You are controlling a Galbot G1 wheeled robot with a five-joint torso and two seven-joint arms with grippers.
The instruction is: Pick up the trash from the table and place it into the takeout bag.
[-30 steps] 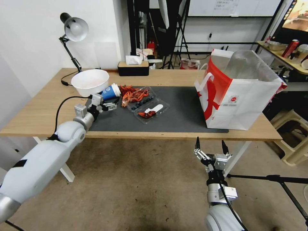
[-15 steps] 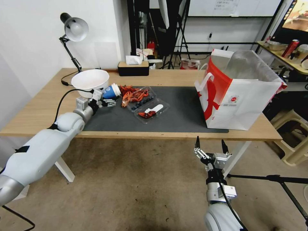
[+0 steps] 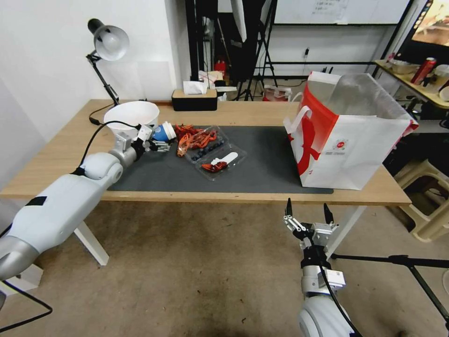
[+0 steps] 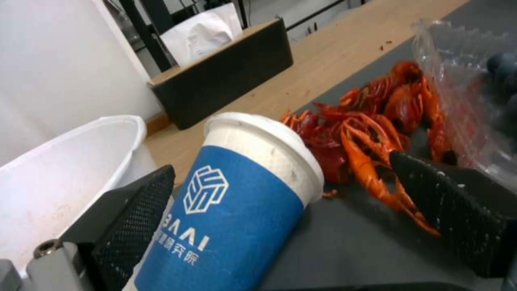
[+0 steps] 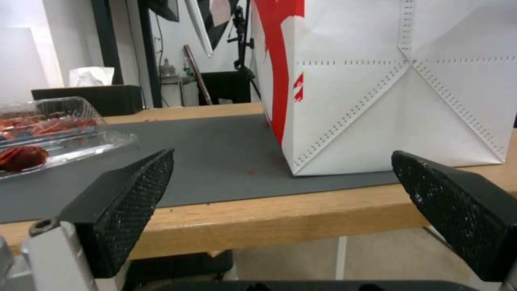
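A blue-and-white paper cup [image 3: 163, 132] lies on its side at the left end of the dark mat [image 3: 262, 164] on the table [image 3: 61, 159]. My left gripper [image 3: 156, 143] is open, and its fingers straddle the cup [image 4: 232, 210]. One finger [image 4: 135, 218] is against the cup's side, and the other stands apart from it. A white bowl [image 3: 132, 116] sits just behind the cup. Red crayfish shells [image 3: 191, 135] and a clear plastic tray [image 3: 220, 157] lie to the right. The takeout bag [image 3: 346, 135] stands open at the table's right end. My right gripper [image 3: 306, 213] is open in front of the table's front edge.
A desk lamp [image 3: 110, 42] and a black tissue box [image 3: 194, 99] stand along the back of the table. A beige stool [image 3: 430, 201] and a tripod leg [image 3: 397, 260] are on the floor to the right. The bag's side [image 5: 387, 89] faces my right gripper [image 5: 280, 157].
My left arm has reached forward and its gripper has moved up to the cup, so the fingers now straddle it. The right arm has stayed still.
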